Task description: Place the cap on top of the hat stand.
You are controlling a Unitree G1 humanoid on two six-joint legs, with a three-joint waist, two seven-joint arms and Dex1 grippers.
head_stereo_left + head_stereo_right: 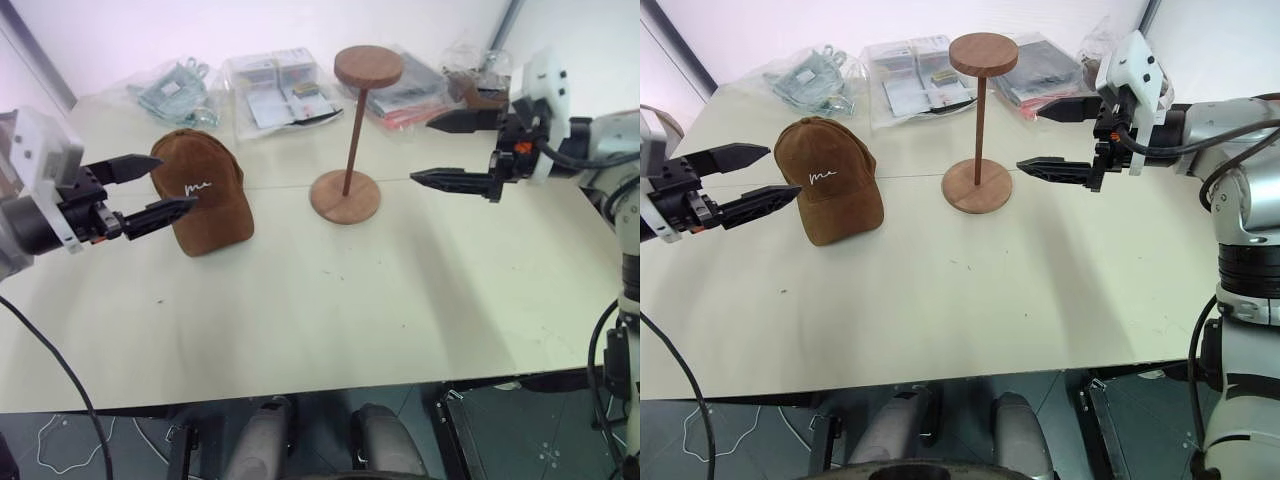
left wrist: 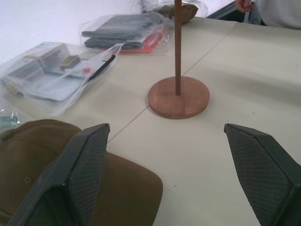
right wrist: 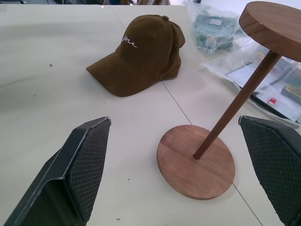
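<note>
Left gripper (image 1: 160, 190) is sitting at the left edge of the head view, fingers (image 1: 158, 214) spread wide and holding nothing, tips just beside the cap (image 1: 200, 192). The cap is resting on the cream desk (image 1: 330, 300), left of centre, brim toward the near edge, not yet lifted. Right gripper (image 1: 1060, 135) is hovering at the upper right, fingers also wide apart and empty, pointing at the hat stand (image 1: 980, 120), which is standing upright at centre, well apart from the cap.

Risks — the soft crown could be folding or slipping if the left fingers are closing on a thin pinch of fabric. The stand looks top-heavy on a thin rod, so a sideways push from the cap or from the right fingers could be tipping it. The cap could also be landing off-centre on the disc top and sliding off.

Hard to make out — the rear of the cap is hiding behind its crown. In the left wrist view the stand's disc is cut off at the top of the frame and most of the cap is running out of the lower left. The plastic bags (image 1: 280, 88) at the far edge are showing flat packaged items, contents unclear.
</note>
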